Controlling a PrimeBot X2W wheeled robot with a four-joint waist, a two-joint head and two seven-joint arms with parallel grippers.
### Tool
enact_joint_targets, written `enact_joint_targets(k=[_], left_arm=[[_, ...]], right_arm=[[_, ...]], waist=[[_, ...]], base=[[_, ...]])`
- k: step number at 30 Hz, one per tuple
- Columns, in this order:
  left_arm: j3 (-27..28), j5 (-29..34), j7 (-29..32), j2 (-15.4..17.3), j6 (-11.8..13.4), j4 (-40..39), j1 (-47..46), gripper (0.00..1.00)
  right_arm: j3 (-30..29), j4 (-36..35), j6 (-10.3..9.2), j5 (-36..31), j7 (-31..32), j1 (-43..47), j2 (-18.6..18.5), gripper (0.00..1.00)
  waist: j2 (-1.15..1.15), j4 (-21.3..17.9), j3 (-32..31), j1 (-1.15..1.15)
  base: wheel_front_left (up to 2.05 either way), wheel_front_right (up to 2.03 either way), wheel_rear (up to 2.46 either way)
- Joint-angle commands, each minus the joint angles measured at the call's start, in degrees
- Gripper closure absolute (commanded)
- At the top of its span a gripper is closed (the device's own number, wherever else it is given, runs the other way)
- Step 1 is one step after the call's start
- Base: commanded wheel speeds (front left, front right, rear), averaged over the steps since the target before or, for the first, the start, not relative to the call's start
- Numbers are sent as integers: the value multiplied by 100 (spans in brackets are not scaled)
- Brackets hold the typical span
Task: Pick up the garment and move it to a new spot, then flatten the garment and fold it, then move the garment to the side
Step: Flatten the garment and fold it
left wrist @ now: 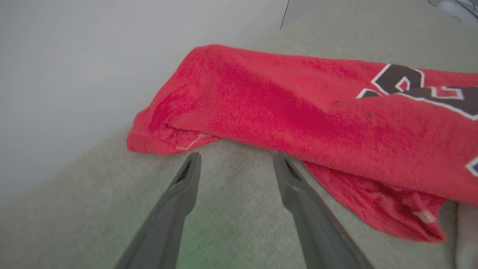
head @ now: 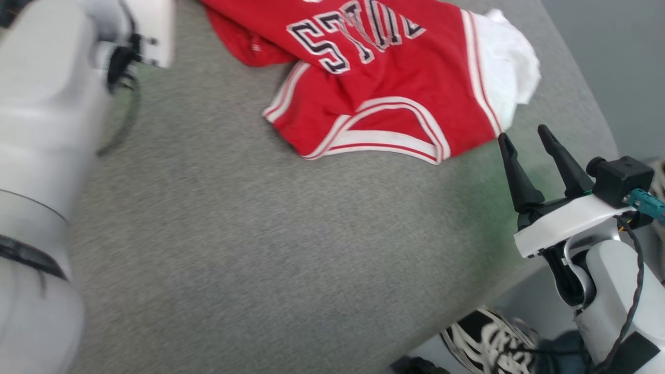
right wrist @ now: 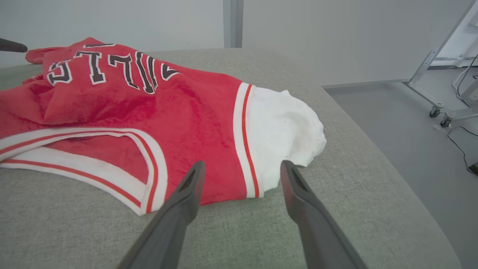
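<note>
A crumpled red jersey (head: 384, 88) with a white sleeve lies on the grey tabletop (head: 260, 249) — the left tool (left wrist: 237, 158) and right tool (head: 524, 137) both spread wide, empty, just beside its edges.

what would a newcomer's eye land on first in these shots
The crumpled red garment with black lettering, lying on the far side of the grey padded surface, stands out first, its white sleeve bunched at the right. Next, the right gripper stands open just short of that sleeve, and the left gripper open at the garment's red edge.
</note>
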Motion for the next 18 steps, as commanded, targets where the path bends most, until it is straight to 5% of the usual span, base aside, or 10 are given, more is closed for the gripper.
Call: enact_joint_targets(k=[1, 9, 18], left_arm=[[-47, -225, 324, -84, -15, -168, 237, 0], [-711, -1778, 2837, 275, -15, -2593, 1025, 0], [-686, -2275, 3233, 312, 63, -2964, 1221, 0]], right_arm=[[-14, -18, -4, -44, -11, 60, -18, 0], [26, -92, -4, -70, -12, 73, -114, 0], [93, -88, -4, 31, -12, 82, 15, 0]], waist=[[0, 195, -179, 0], [0, 460, -347, 0], [0, 152, -206, 0]], base=[[0, 0, 0], [0, 0, 0], [0, 0, 0]])
